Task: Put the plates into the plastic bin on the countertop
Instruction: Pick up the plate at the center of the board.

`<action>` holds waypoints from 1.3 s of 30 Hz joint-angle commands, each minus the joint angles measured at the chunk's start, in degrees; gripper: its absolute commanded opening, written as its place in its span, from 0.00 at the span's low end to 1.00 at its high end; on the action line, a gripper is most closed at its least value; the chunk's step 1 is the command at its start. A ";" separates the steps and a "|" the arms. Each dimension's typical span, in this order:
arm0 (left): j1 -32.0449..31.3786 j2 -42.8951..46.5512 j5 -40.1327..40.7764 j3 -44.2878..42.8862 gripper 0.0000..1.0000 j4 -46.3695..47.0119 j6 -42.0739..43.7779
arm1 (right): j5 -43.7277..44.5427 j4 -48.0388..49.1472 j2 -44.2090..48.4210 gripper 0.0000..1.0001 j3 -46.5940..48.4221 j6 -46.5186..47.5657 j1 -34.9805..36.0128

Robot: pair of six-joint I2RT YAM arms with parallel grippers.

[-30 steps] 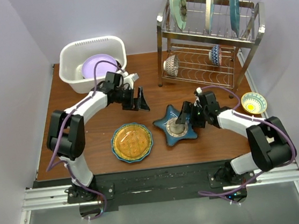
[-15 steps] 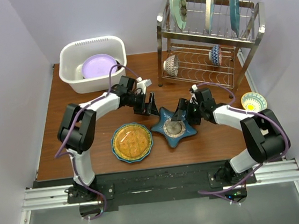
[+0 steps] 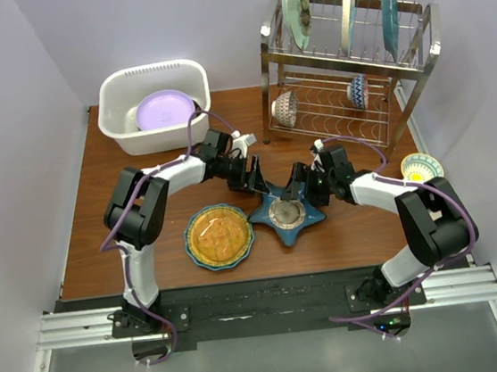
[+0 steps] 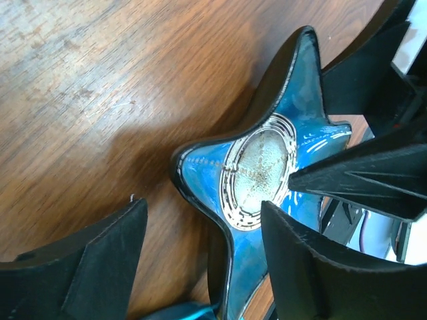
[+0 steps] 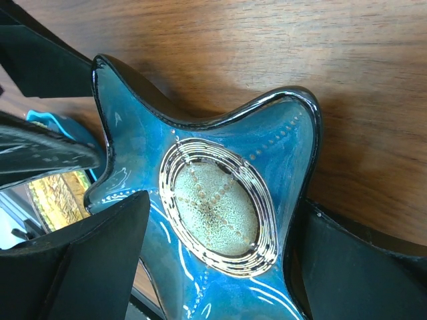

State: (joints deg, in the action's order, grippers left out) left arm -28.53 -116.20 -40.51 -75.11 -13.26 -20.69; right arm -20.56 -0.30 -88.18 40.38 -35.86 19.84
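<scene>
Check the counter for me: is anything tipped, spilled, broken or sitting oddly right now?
Nothing spilled or broken. The one oddity is the blue star-shaped plate: it appears tilted, with one edge lifted off the reddish-brown wooden countertop, while the left gripper and right gripper both straddle its points.

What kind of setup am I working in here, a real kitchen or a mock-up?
Likely a mock kitchen test cell: a wooden countertop boxed in by plain walls, with a steel dish rack and a white plastic bin.
</scene>
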 commanded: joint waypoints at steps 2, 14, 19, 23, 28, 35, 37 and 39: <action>-0.64 -1.39 -0.53 -2.67 0.68 2.09 -0.85 | -2.12 1.35 -0.76 0.87 1.46 -1.06 1.08; -1.79 -5.08 -0.27 -4.87 0.48 2.36 -1.11 | -2.56 1.35 -0.24 0.87 1.54 -1.23 1.17; -1.88 -5.96 -0.09 -5.40 0.38 2.45 -1.20 | -2.56 1.26 -0.32 0.87 1.54 -1.06 1.17; -1.79 -6.23 -0.09 -5.57 0.19 2.27 -1.20 | -2.65 1.35 0.03 0.87 1.46 -0.97 1.17; -1.88 -6.14 0.08 -5.84 0.00 1.92 -1.20 | -3.35 2.40 0.91 0.90 0.93 -0.88 1.08; -1.79 -5.44 0.87 -6.45 0.00 1.92 -1.90 | -3.09 2.05 1.78 0.92 0.75 -0.62 1.08; -1.70 -5.44 1.14 -6.98 0.00 2.01 -2.16 | -2.82 1.70 2.14 0.93 0.75 -0.62 1.08; -1.61 -5.44 1.40 -7.50 0.00 2.01 -2.43 | -2.91 1.70 2.75 0.93 0.58 -0.35 1.08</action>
State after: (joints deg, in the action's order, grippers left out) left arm -30.04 -121.82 -39.68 -79.40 -13.02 -23.68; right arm -20.95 -0.10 -87.96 40.38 -36.05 20.16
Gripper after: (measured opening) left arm 0.332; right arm 0.925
